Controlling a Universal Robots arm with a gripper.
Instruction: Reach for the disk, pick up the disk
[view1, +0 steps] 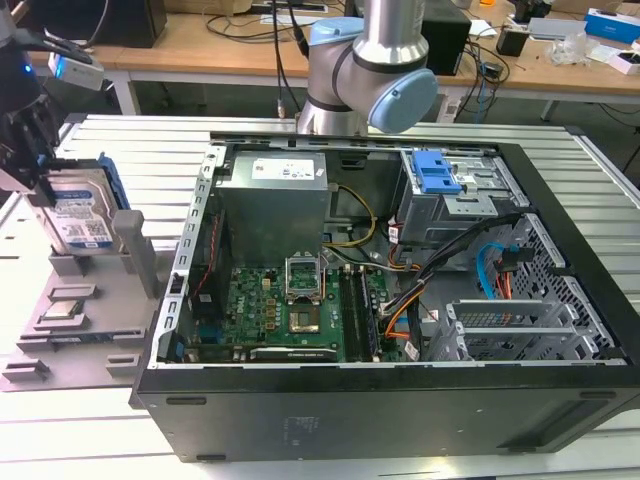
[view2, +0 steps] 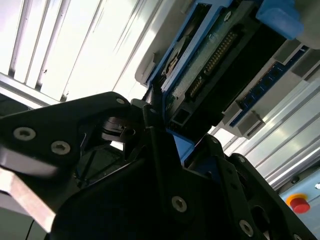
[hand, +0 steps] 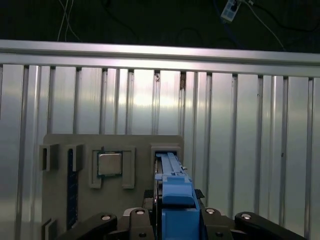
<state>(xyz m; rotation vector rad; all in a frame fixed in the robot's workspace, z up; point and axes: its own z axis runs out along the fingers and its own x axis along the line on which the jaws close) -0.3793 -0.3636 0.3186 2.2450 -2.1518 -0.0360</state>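
The disk stands on edge in a slot of the grey holder at the exterior view's left, its white-and-blue label facing out and a blue rail along its side. My gripper comes down over its upper corner. In the first wrist view the disk's blue rail runs from the holder slot up between my black fingers, which sit tight against both of its faces. The second wrist view shows the disk's connector edge just past my gripper. The gripper is shut on the disk.
The holder also carries a small square silver chip. An open computer case lies just to the exterior view's right of the holder, with the arm's base behind it. All of it rests on a slatted aluminium table.
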